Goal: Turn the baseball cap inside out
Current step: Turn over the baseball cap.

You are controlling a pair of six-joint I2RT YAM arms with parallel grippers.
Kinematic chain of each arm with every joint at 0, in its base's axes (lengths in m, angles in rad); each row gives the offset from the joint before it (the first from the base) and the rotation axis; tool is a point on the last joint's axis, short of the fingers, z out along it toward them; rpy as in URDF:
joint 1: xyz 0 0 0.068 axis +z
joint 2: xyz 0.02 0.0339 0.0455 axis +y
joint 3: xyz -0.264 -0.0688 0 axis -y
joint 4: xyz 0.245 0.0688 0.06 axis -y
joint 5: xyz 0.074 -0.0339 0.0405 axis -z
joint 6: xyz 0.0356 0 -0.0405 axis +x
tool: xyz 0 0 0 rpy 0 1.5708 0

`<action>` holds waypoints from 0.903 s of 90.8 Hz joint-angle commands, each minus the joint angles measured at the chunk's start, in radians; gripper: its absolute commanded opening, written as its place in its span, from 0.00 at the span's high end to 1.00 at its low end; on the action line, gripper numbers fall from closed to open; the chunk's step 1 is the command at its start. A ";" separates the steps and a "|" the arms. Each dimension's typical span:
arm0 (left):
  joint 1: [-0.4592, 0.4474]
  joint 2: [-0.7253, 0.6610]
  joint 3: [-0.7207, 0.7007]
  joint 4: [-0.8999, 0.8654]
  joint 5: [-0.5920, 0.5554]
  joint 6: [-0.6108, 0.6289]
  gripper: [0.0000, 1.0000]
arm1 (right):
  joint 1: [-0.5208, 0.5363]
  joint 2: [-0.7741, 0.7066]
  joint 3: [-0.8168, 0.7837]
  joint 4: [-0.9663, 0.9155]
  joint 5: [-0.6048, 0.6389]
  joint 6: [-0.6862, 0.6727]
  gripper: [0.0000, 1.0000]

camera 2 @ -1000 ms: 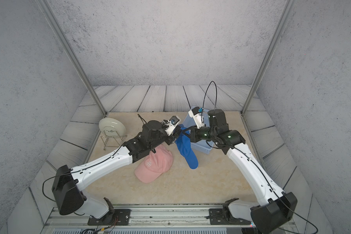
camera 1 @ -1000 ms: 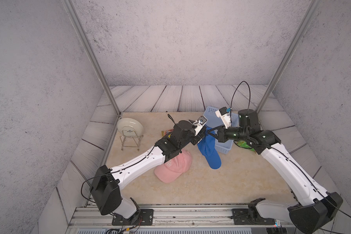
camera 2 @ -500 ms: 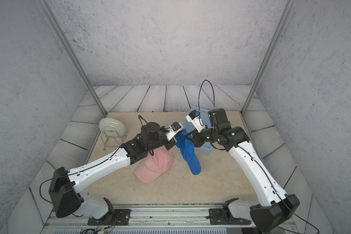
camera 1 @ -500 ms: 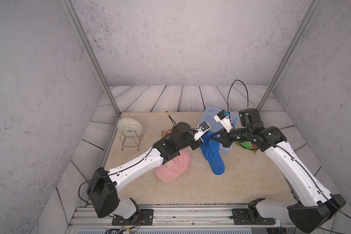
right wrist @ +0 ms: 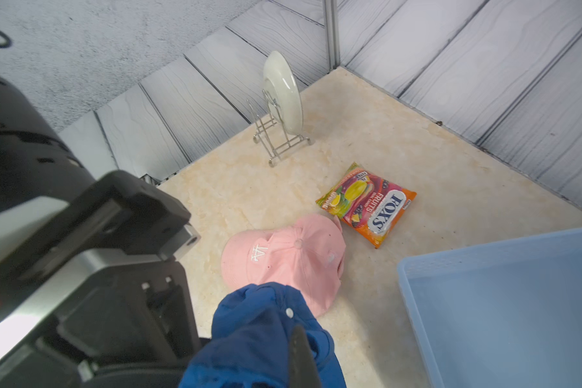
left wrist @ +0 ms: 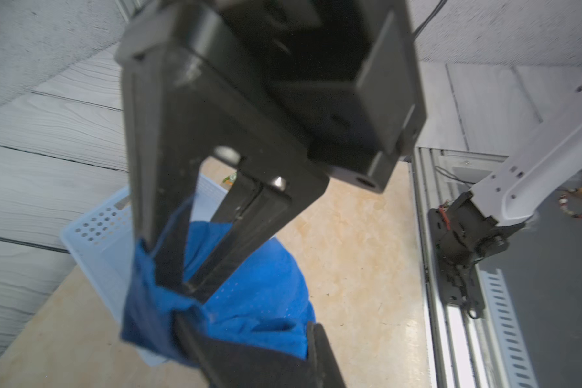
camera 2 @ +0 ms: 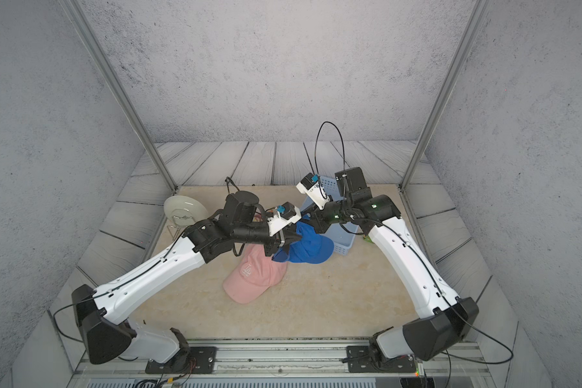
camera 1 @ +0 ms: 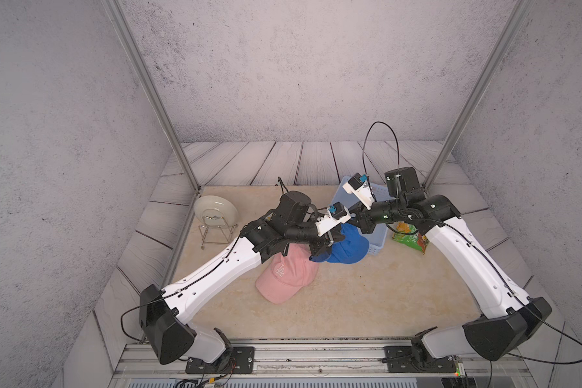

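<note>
The blue baseball cap (camera 1: 348, 250) (camera 2: 311, 250) hangs bunched above the table, between my two grippers. My left gripper (camera 1: 330, 242) (camera 2: 284, 244) is shut on the cap's left edge. In the left wrist view the blue cloth (left wrist: 259, 295) runs into my left gripper (left wrist: 246, 339). My right gripper (camera 1: 352, 225) (camera 2: 308, 222) is shut on the cap's far edge; its fingertips (left wrist: 185, 285) pinch the fabric. The right wrist view shows the cap (right wrist: 256, 312) wrapped around the right gripper (right wrist: 294, 362), with only one finger visible.
A pink cap (camera 1: 288, 273) (right wrist: 283, 255) lies on the table just below the left gripper. A pale blue basket (camera 1: 378, 236) (right wrist: 501, 302) stands right behind the blue cap. A plate on a wire rack (camera 1: 215, 211) stands at the back left. Snack bags (camera 1: 410, 236) (right wrist: 367, 205) lie on the table.
My left gripper has shut on the blue cap. The cap hung long from the right gripper before; now it is bunched and stretched between both grippers; the left one has moved and turned clearly, the right one has hardly moved.
</note>
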 commanded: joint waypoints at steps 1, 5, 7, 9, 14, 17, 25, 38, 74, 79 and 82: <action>0.013 -0.008 0.034 -0.007 0.280 -0.086 1.00 | -0.021 0.032 0.018 0.056 0.015 -0.026 0.94; 0.035 -0.012 0.027 0.034 0.322 -0.140 1.00 | -0.021 0.026 0.010 0.047 0.019 -0.033 0.87; 0.048 -0.016 0.021 0.062 0.338 -0.168 1.00 | -0.022 0.021 0.005 0.045 0.025 -0.034 0.84; 0.059 -0.021 0.009 0.090 0.352 -0.196 1.00 | -0.022 0.013 -0.002 0.045 0.029 -0.037 0.80; 0.091 -0.030 -0.020 0.155 0.379 -0.254 1.00 | -0.023 -0.012 -0.023 0.048 0.051 -0.040 0.71; 0.108 -0.032 -0.031 0.183 0.394 -0.283 1.00 | -0.023 -0.028 -0.037 0.052 0.067 -0.040 0.63; 0.147 -0.028 -0.032 0.207 0.434 -0.332 1.00 | -0.028 -0.084 -0.072 0.074 0.114 -0.031 0.45; 0.178 -0.023 -0.015 0.215 0.464 -0.358 1.00 | -0.039 -0.206 -0.159 0.167 0.174 0.016 0.31; 0.198 0.003 0.025 0.221 0.474 -0.373 1.00 | -0.049 -0.491 -0.558 0.723 0.062 0.304 0.18; 0.200 0.005 0.027 0.221 0.475 -0.374 1.00 | -0.050 -0.477 -0.589 0.782 0.013 0.386 0.22; 0.199 0.004 0.027 0.222 0.473 -0.374 1.00 | -0.049 -0.465 -0.598 0.805 -0.015 0.430 0.25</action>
